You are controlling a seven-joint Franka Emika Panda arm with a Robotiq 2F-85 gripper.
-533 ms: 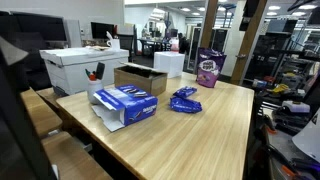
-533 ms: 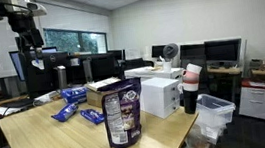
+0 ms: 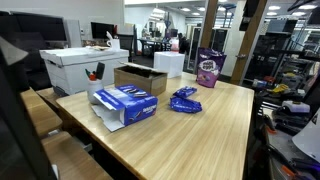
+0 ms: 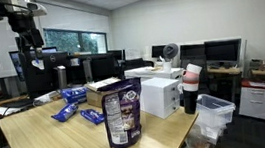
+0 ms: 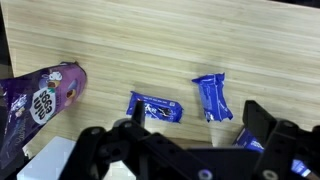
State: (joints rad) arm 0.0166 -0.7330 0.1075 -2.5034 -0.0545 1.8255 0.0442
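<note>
My gripper [image 5: 196, 138] is open and empty, high above the wooden table [image 5: 150, 40]. It also shows in an exterior view [image 4: 31, 43], up near the table's far end. Below it in the wrist view lie two blue snack packets, one [image 5: 155, 108] flat and one [image 5: 212, 97] crumpled. A purple snack bag [image 5: 40, 100] lies at the left of the wrist view. The bag stands upright in both exterior views [image 3: 209, 68] [image 4: 122, 113]. The blue packets also show in both exterior views [image 3: 185, 100] [image 4: 66, 112]. The gripper touches nothing.
A large blue box [image 3: 125, 105] lies open on the table beside a brown cardboard box [image 3: 140, 77]. A big white box [image 3: 82, 65] and a smaller white box [image 3: 168, 63] stand near the edges. Desks with monitors [image 4: 221, 52] and a bin [image 4: 213, 113] surround the table.
</note>
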